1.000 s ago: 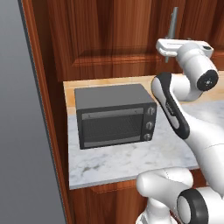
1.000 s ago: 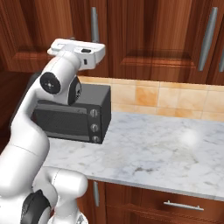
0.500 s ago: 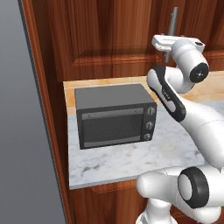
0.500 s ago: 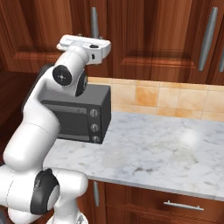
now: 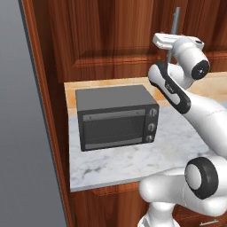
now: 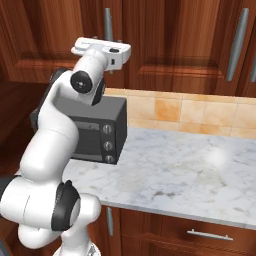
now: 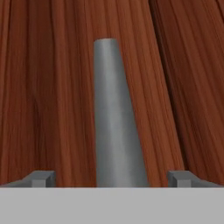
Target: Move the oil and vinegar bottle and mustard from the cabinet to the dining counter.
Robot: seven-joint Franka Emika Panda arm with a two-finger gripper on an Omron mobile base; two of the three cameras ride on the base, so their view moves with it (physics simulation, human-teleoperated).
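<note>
The cabinet (image 5: 111, 40) is reddish-brown wood with its doors shut, so the oil and vinegar bottle and the mustard are hidden. Its vertical silver bar handle (image 5: 176, 17) (image 6: 107, 22) rises just behind my hand. In the hand view the handle (image 7: 114, 118) stands centred between my two fingertips (image 7: 41, 177), which sit wide apart on either side without touching it. My gripper (image 7: 114, 177) (image 6: 111, 44) is open and held high against the door. The dining counter is out of view.
A dark grey toaster oven (image 5: 116, 116) (image 6: 95, 135) sits on the marble worktop (image 6: 175, 170) below my hand. Further cabinet handles (image 6: 237, 45) hang to the right. A grey wall (image 5: 22, 133) closes off the left side. A drawer handle (image 6: 210, 235) lies under the worktop.
My hand has edged closer to the cabinet handle and slightly to the right in the right base view, while the elbow has swung round. The toaster oven and doors have not moved.
</note>
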